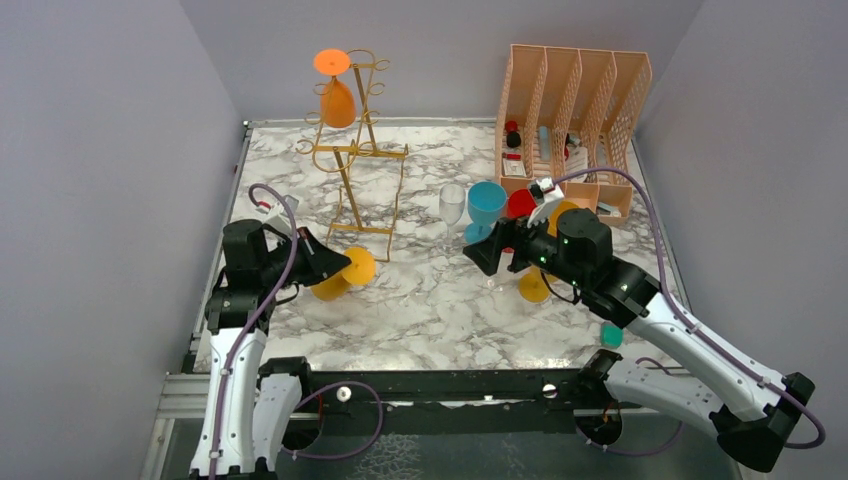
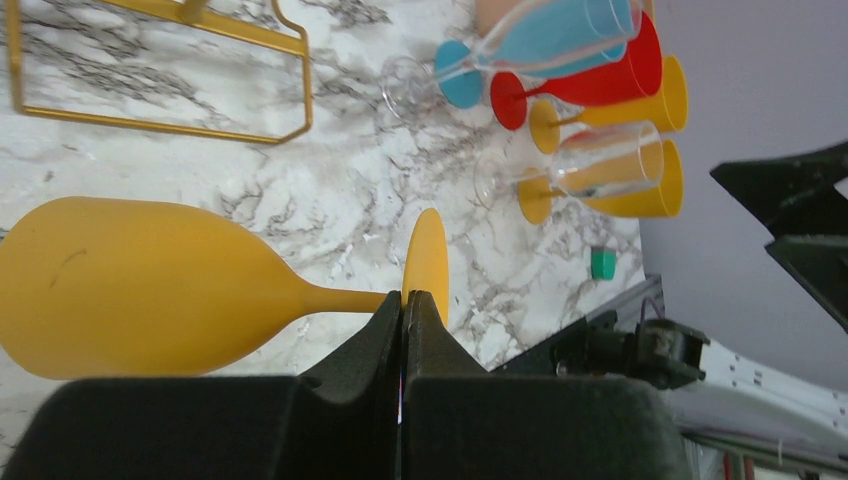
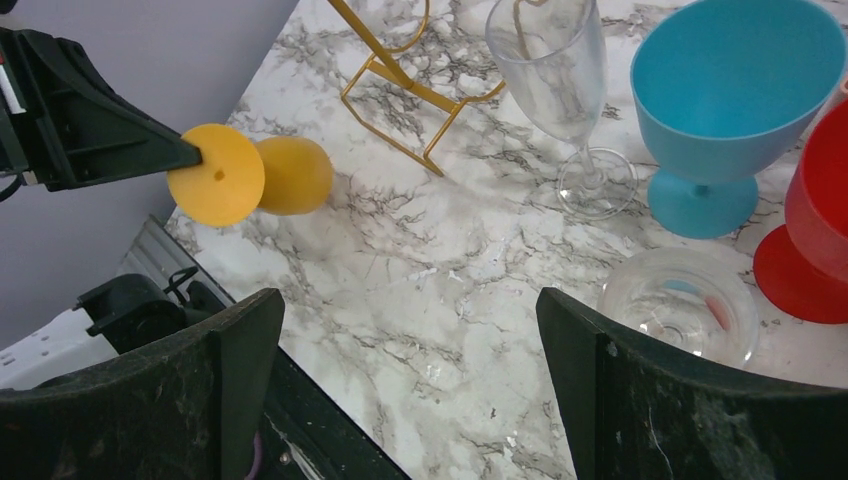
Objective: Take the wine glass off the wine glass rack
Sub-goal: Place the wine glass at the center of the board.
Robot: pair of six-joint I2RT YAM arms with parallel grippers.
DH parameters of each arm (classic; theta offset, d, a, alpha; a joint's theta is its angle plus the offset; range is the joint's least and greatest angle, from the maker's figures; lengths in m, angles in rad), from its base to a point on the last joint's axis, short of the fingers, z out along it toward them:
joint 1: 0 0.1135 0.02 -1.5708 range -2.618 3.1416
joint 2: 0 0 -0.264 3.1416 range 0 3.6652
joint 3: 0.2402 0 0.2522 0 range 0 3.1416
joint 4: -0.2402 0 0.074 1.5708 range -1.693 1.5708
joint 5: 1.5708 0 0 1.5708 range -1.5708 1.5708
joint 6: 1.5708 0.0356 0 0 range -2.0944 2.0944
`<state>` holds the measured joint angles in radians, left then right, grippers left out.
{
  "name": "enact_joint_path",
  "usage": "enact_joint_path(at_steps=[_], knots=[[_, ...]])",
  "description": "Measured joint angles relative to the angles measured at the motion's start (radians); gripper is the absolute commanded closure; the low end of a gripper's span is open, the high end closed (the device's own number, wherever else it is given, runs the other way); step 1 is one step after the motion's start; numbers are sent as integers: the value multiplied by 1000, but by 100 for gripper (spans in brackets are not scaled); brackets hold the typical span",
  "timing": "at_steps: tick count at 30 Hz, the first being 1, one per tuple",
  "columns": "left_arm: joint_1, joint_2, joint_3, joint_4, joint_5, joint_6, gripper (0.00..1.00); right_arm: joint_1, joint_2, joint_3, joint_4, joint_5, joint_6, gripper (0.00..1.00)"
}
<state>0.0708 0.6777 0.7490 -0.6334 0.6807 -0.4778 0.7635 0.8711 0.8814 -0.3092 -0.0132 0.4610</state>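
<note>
At the left of the top view, my left gripper (image 2: 403,300) is pinched tight on the stem of the yellow wine glass (image 2: 150,285), held upside down at a tilt, well above the table (image 1: 430,310). I'd bring it to my right gripper and hand it over. Further up, an orange wine glass (image 1: 338,100) hangs inverted on the wine glass rack (image 1: 360,152). My right gripper (image 3: 408,300) gapes wide and empty near the clear flute (image 3: 548,70).

The wine glass rack (image 2: 160,127) runs off the left wrist view's top edge; bits inside the peach organiser (image 1: 560,85) are too small to name.
</note>
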Motion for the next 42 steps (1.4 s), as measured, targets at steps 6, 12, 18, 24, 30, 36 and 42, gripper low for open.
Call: enact_joint_path(at_steps=[6, 12, 18, 24, 30, 36, 42], knots=[[-74, 1, -1, -3, 127, 62, 100, 0, 30, -5, 23, -39, 14, 0], [-137, 33, -7, 12, 263, 107, 100, 0, 53, -7, 42, -87, 22, 0], [-253, 108, -21, 98, 300, 92, 100, 0, 80, -14, 76, -162, 32, 1], [-487, 108, -64, 294, 185, -32, 100, 0, 137, -15, 112, -293, 45, 14], [-638, 111, -66, 389, 26, -76, 100, 0, 213, -15, 151, -480, 53, 38], [-643, 104, -79, 468, -36, -109, 100, 0, 265, -14, 151, -608, 43, 54], [-655, 114, -79, 511, -31, -121, 100, 0, 283, -13, 163, -670, 46, 58]])
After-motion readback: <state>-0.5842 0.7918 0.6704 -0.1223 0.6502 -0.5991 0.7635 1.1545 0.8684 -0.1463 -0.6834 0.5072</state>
